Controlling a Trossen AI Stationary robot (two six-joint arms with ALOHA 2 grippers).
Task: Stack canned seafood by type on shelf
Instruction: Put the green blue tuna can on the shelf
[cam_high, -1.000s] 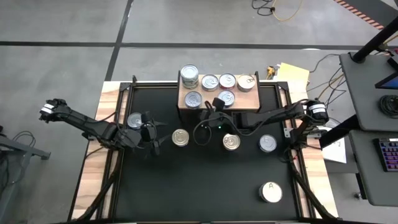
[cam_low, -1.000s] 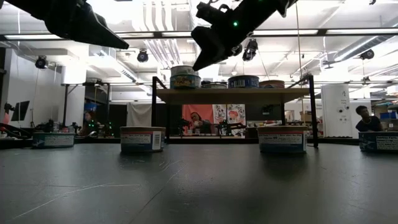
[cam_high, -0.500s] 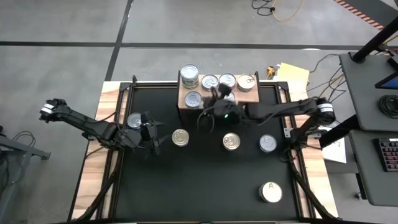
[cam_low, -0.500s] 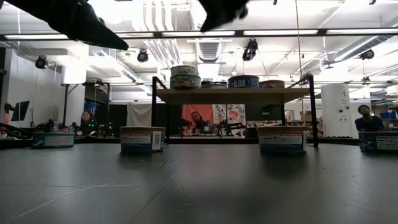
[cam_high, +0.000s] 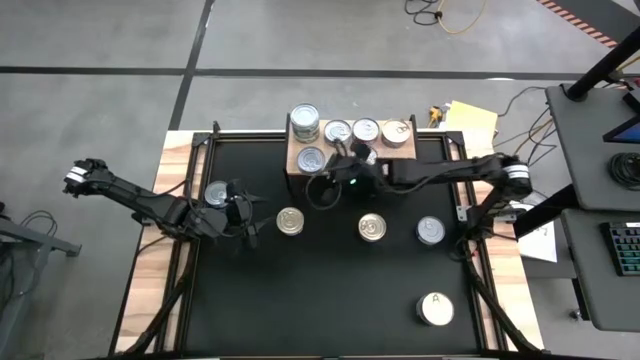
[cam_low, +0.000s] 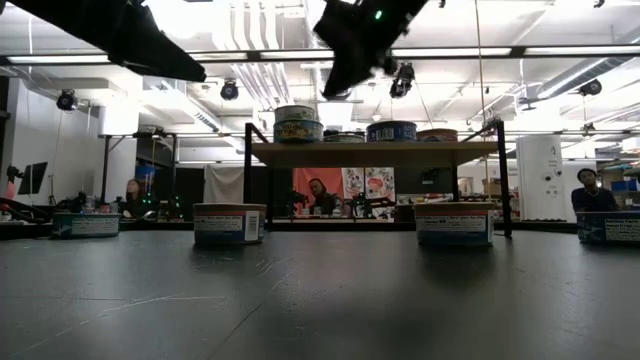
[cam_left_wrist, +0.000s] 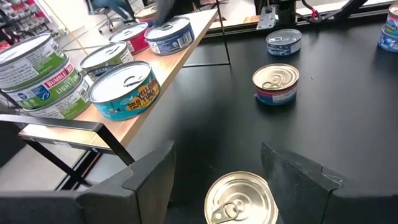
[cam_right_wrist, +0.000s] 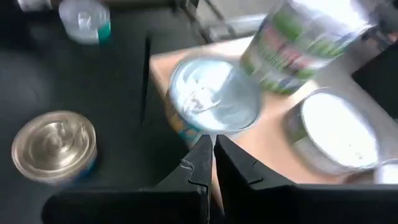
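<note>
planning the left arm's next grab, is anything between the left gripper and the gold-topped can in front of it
Nothing. In the left wrist view the open left gripper faces the gold-topped can directly; only bare black tabletop lies around it.

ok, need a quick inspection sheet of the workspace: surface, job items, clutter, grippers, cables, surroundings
Surface: black tabletop with wooden side edges.
Job's things: wooden shelf at the far edge holds six cans, one a stack of three; five loose cans on the tabletop, including a gold-topped can and a white-topped "A" can.
Clutter: nothing seen on the tabletop.
Grippers: left gripper open, just beside the gold-topped can; right gripper shut, empty, above the shelf's front edge.
Cables: loops by the right gripper; a coil on the floor.
Surroundings: desk with keyboard on the right; people seated in the room behind.
</note>
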